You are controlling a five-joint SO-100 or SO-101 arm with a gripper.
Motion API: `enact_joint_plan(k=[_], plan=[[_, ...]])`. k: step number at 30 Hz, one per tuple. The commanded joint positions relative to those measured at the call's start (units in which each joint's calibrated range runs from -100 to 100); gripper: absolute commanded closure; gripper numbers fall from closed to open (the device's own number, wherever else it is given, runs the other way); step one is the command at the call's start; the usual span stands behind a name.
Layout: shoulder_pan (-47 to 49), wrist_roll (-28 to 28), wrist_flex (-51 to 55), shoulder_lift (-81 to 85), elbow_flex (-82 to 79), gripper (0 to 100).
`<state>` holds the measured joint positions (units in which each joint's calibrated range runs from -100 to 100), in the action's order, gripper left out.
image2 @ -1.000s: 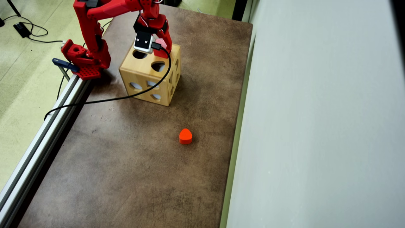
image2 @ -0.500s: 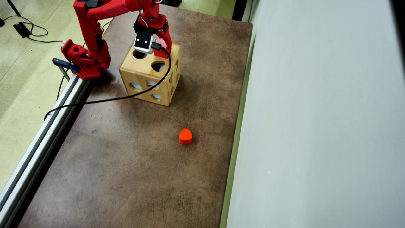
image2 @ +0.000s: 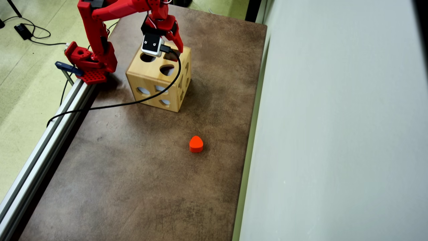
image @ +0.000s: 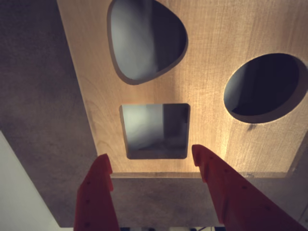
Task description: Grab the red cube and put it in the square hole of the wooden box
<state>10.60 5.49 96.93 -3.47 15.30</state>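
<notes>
The wooden box [image2: 152, 80] stands at the table's far left in the overhead view, below my red arm. My gripper [image2: 170, 45] hovers over its top face. In the wrist view the two red fingers stand wide apart with nothing between them, so the gripper [image: 151, 156] is open. It sits just above the near rim of the box [image: 211, 43], in line with the square hole [image: 154, 131]. The hole's inside looks dark and grey. The red cube is out of view in both views. A round hole [image: 267, 86] and a rounded heart-like hole [image: 144, 38] share that face.
An orange-red heart-like block [image2: 196, 144] lies alone on the brown table [image2: 133, 184], nearer the right edge. An aluminium rail [image2: 43, 150] runs along the left edge and a pale wall [image2: 334, 134] along the right. The camera's black cable [image2: 117, 104] drapes over the box front.
A red block showed between the fingers over the box top in the earlier frames. It no longer shows, and the fingers have spread apart. The arm has hardly moved.
</notes>
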Motion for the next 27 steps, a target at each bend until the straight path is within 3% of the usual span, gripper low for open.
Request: enact_joint_plan(k=[1,12,15,20,27], plan=[[-0.27,-0.24,-0.15,5.13,2.76,73],[-0.2,-0.34,0.57,34.26,1.69,73],[-0.2,-0.44,0.65,39.53,1.6,79],[-0.2,-0.49,0.65,44.45,1.51,100],[-2.06,-0.59,0.65,53.45,-5.2,98]])
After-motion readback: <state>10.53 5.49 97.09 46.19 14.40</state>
